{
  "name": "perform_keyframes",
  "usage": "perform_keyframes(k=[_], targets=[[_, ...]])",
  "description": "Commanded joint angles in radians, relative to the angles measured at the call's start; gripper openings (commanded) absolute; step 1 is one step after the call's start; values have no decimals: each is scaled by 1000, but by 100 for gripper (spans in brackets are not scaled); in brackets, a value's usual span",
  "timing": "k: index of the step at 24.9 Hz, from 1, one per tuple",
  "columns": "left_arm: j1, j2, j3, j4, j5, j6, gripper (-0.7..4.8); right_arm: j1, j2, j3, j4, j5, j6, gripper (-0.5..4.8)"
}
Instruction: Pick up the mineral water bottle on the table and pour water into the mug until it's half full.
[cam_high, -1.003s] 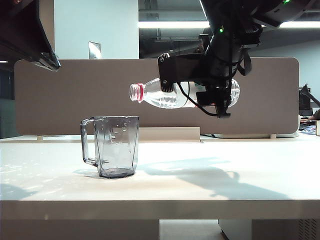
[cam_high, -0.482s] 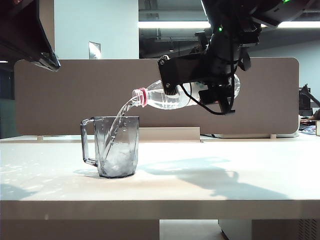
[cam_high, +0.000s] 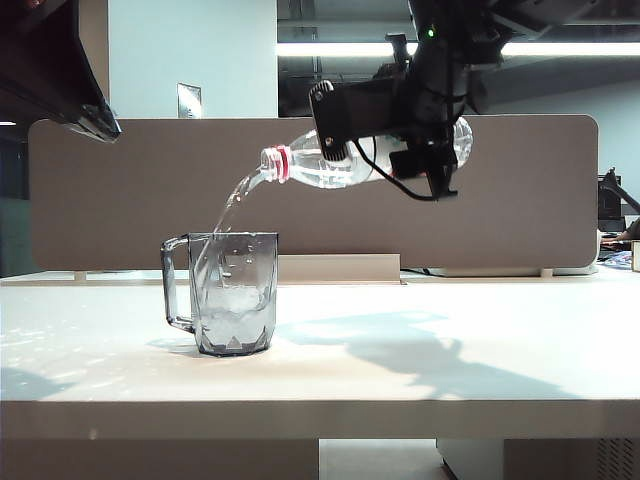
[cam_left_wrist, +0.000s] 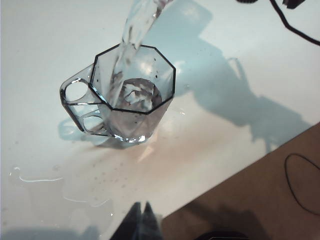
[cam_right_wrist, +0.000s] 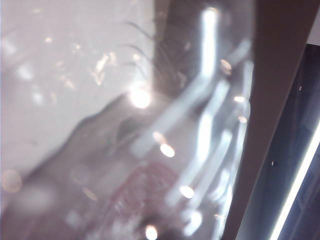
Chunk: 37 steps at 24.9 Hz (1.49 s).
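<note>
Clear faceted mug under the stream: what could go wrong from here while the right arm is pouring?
1. The stream of water enters the grey-tinted clear faceted plastic mug near its handle-side rim; a little more tilt may send it over the edge.
2. Droplets and a puddle already lie on the white table; splashing may add to them.
3. The right end effector holds the clear plastic mineral water bottle well above the mug, so overshooting half full seems likely. The left end effector is shut, well above the table.

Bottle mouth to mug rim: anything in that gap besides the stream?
No. In the exterior view only the water arcs from the mineral water bottle, held by the right gripper, into the mug. The left gripper hangs apart.
</note>
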Motion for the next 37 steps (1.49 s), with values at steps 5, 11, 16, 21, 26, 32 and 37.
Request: perform_keyframes(k=[5,11,16,21,26,32,37], targets=[[1,-2,5,8,3,-3,-1,2,-11,14,34,10,5,232],[1,-2,5,8,3,-3,-1,2,-11,14,34,21,5,232],[1,-2,5,8,3,-2,-1,2,-11,14,34,26,6,232],[1,-2,5,8,3,-3,-1,2,-11,14,33,25,25,232],[1,-2,5,8,3,-3,-1,3,-11,13,24,25,171,232],[1,-2,5,8,3,-3,-1,4,-11,9,-32,-52,730,232],[1,-2,5,8,3,-3,-1,3,-11,2,-31,-165,1199,232]])
